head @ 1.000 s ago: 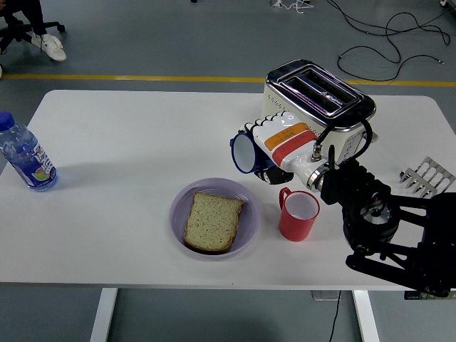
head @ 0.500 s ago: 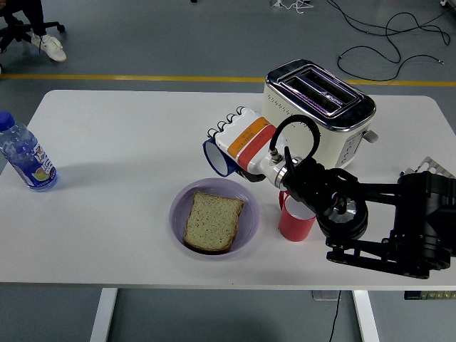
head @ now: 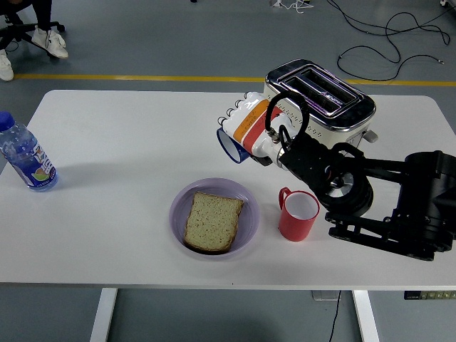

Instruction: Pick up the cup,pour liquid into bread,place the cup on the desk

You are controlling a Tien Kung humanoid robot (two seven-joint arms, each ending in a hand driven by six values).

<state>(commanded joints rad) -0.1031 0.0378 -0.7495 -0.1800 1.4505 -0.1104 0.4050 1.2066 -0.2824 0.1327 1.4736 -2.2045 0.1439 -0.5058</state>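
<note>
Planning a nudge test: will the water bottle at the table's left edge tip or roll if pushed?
The water bottle is tall, narrow and upright, so a high push likely tips it. Once down, its round body would probably roll. It looks mostly full, so likely fairly heavy.

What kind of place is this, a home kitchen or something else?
Probably a robot lab, not a kitchen: a white table on a bare grey floor with a yellow line, loose cables, and breakfast props such as a toaster.
</note>
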